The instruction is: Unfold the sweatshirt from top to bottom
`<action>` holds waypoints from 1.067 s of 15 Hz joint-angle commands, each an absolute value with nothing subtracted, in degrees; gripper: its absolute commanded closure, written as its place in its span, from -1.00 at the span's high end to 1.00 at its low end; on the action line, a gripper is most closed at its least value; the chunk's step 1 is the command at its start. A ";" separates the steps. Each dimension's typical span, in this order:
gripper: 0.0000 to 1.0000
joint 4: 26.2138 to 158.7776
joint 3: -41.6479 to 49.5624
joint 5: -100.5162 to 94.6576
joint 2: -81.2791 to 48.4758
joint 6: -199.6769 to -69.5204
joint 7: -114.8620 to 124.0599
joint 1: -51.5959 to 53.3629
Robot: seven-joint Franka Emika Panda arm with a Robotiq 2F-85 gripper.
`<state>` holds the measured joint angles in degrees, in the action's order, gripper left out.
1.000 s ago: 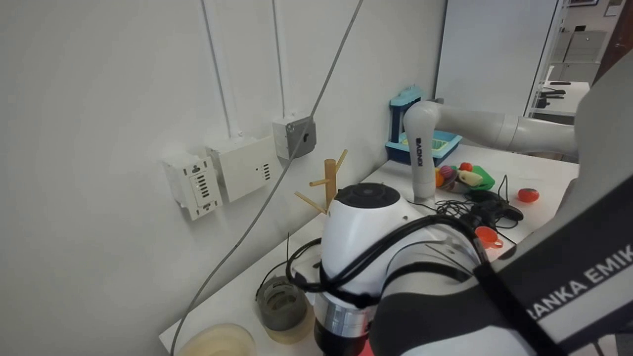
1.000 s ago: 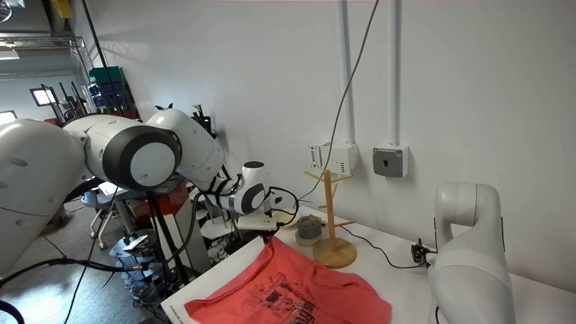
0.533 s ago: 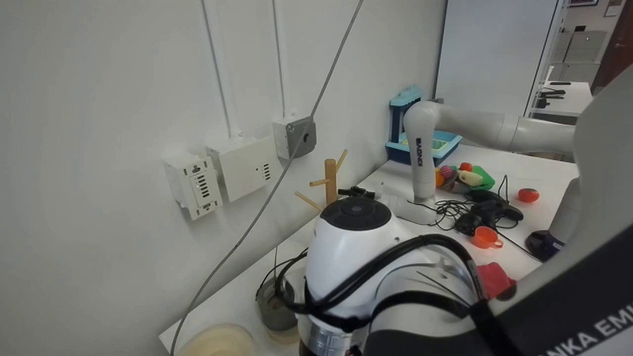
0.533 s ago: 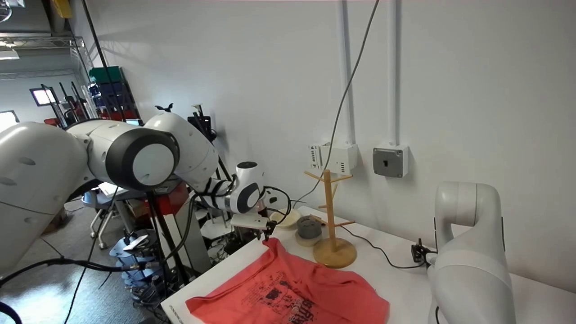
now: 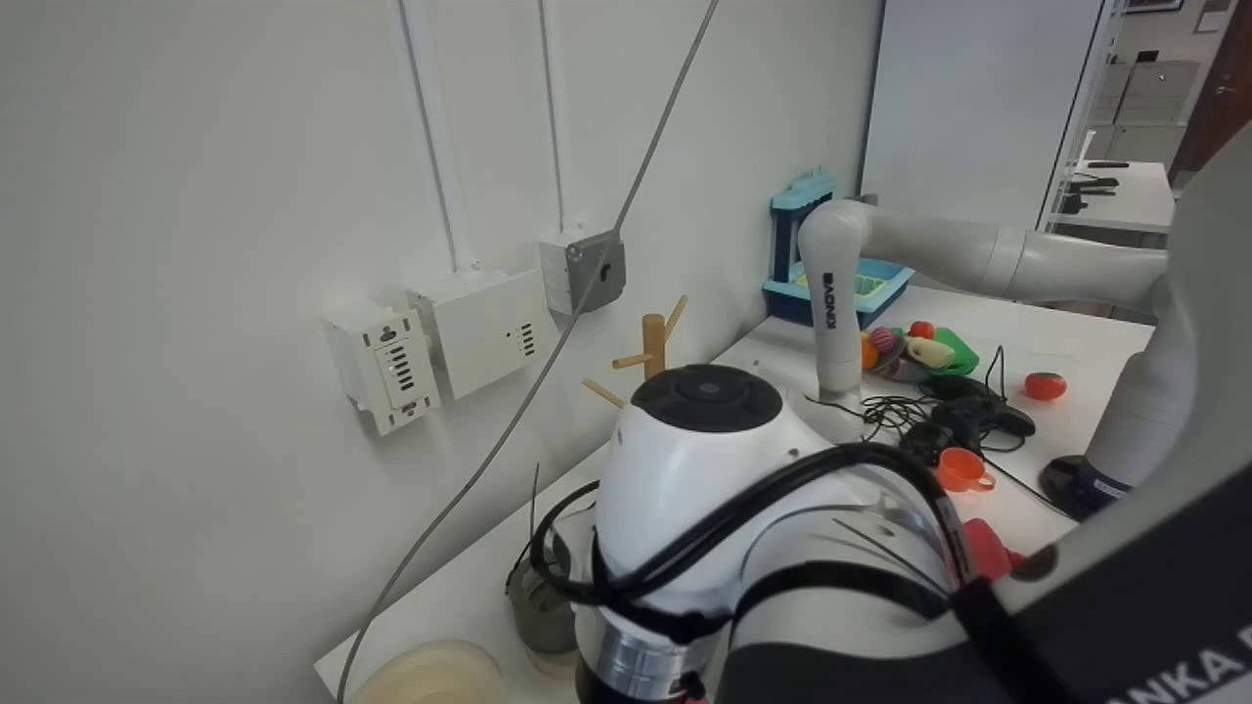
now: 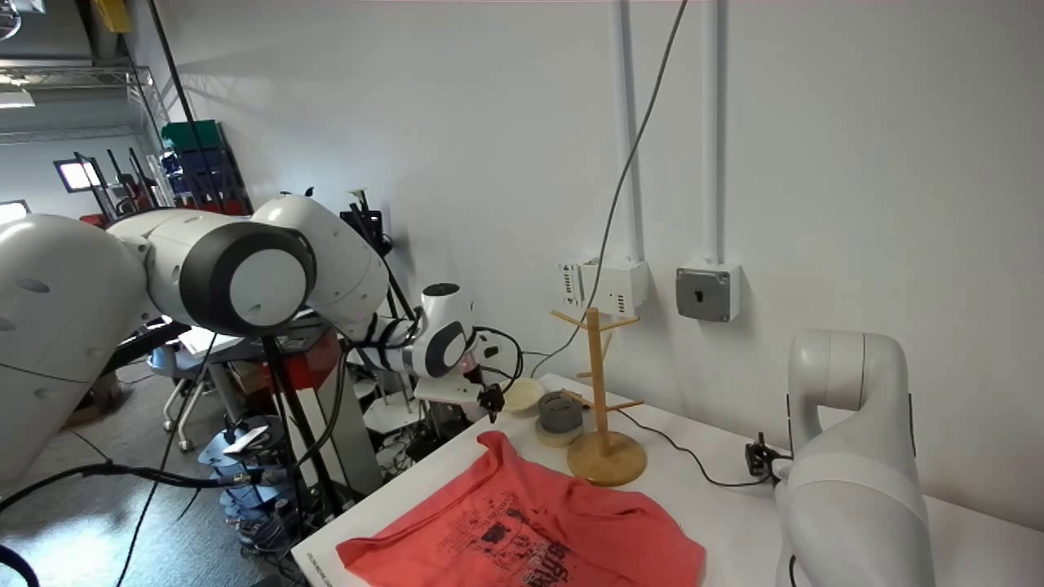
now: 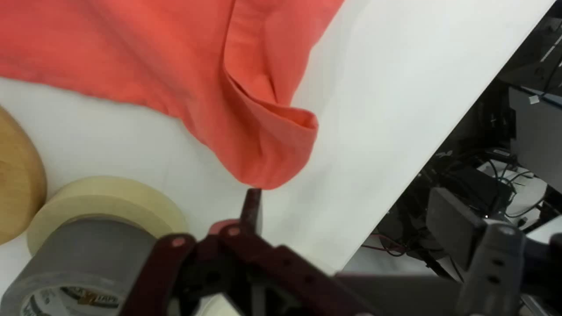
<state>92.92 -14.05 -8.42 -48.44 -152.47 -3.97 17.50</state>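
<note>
Wrist view: the gripper [image 7: 344, 199] is holding nothing; its fingers [image 7: 454, 217] are standing wide apart, w/ only the table [image 7: 373, 109] & what's past its edge showing btwn them. The sweatshirt [image 7: 184, 57], coral red, is lying on the table, mostly far left, its bunched end pointing back toward the tip of the finger on the left. Nearer, at left, a grey tape roll [image 7: 92, 250] is sitting on a beige tape roll [image 7: 118, 195], w/ a round wooden base [image 7: 17, 175] just beside.

In an exterior view, the white robot arm [image 6: 245, 289] is reaching in from the left & the gripper is hovering just off the sweatshirt's far corner, a thin strip of table showing btwn. Finger gap is looking too small to judge there. Dark print is facing up; the near side is running out of view. The mug tree [image 6: 599, 391] is standing upright just beyond, tape rolls to its left, a grey arm [image 6: 860, 489] at right.

In an exterior view, an orange cup [image 5: 961, 469], black controller [image 5: 968, 420], toy food [image 5: 929, 352] & blue toy sink [image 5: 788, 305] are sitting farther back on the table, the grey arm, lettered KINOVA, standing near them. The robot arm is filling the near right & hiding the gripper; red bits of sweatshirt are peeking out beside it.
</note>
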 commanded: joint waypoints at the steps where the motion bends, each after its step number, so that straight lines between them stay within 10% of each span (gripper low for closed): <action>1: 1.00 101.03 -14.14 -7.50 -41.08 -155.05 -4.54 17.13; 16: 1.00 142.18 -10.32 -10.96 -5.30 -156.12 -4.94 12.87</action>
